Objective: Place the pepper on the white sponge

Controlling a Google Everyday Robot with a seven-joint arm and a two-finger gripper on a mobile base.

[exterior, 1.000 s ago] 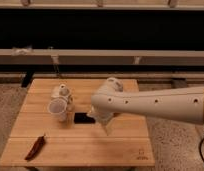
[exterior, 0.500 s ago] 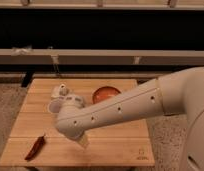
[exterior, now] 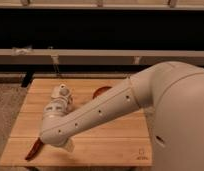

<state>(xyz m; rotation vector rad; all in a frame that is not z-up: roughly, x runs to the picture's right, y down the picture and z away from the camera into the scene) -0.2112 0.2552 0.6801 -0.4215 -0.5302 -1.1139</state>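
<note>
Camera view: pepper (exterior: 33, 149) just beside gripper (exterior: 68, 145).

I have one view only. It looks down and forward from high on the robot's side, across the wooden worktop (exterior: 120, 140) toward the dark wall (exterior: 95, 30) at the top of the frame. It sits close: the white arm (exterior: 110, 107) fills the right and centre, and the worktop's near edge runs along the bottom. The claw (exterior: 67, 145) is at lower left, mostly hidden beneath the arm's end.

Dark red pepper (exterior: 33, 149) beside white gripper (exterior: 67, 145)
</note>
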